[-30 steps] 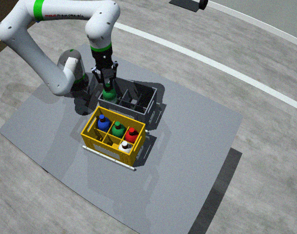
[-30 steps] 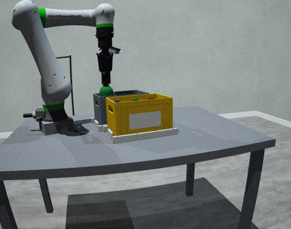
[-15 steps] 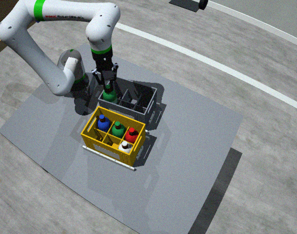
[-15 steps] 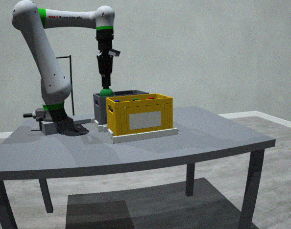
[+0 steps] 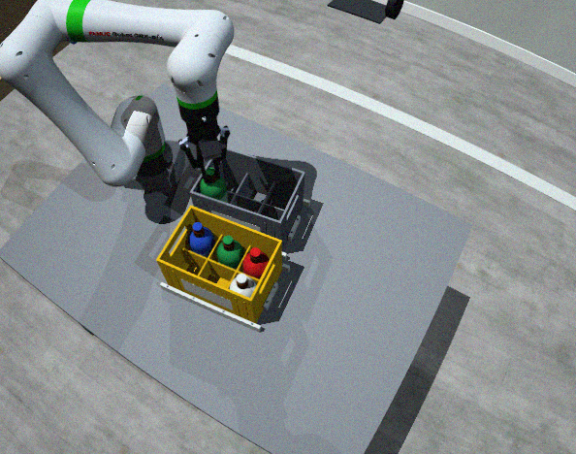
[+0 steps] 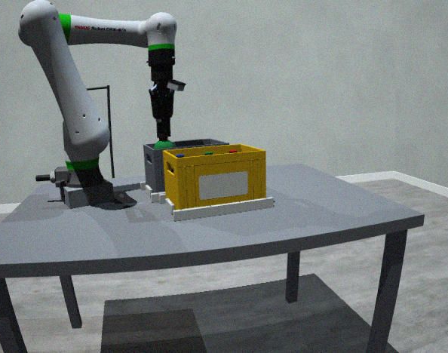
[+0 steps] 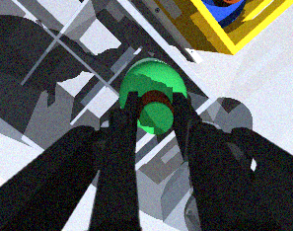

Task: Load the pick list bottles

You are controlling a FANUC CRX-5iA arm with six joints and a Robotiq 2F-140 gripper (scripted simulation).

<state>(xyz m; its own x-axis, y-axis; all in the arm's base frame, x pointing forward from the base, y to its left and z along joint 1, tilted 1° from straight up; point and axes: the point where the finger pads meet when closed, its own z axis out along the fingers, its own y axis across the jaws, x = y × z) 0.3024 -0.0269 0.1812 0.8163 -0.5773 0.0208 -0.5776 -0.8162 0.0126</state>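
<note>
Picture desk: What do the jaws have?

Reporter: The Robotiq gripper [image 5: 209, 168] [image 6: 163, 138] [image 7: 154, 107] stands mostly closed, its fingers pinching a green-label bottle [image 5: 212, 188] [image 6: 164, 144] [image 7: 155, 74] at the neck.

Picture desk: And the bottle lies which way?

Reporter: Straight below the jaws, its long axis upright as far as the views show, at the left end of the gray crate [image 5: 280, 229] [image 6: 152, 167] [image 7: 56, 38], shoulder about level with the rim. It appears to be entering the near-left compartment.

Picture desk: Room to move?

Reporter: Tight toward the near wall and the dividers; the yellow crate [image 5: 174, 277] [image 6: 180, 189] [image 7: 234, 50] stands just beyond, on the near side. The next move likely calls for a straight descent, then a modest opening. Drifting sideways could catch an edge and shift the crate. More room lies right, over compartments showing no bottles. The pick list cannot be read here.
</note>
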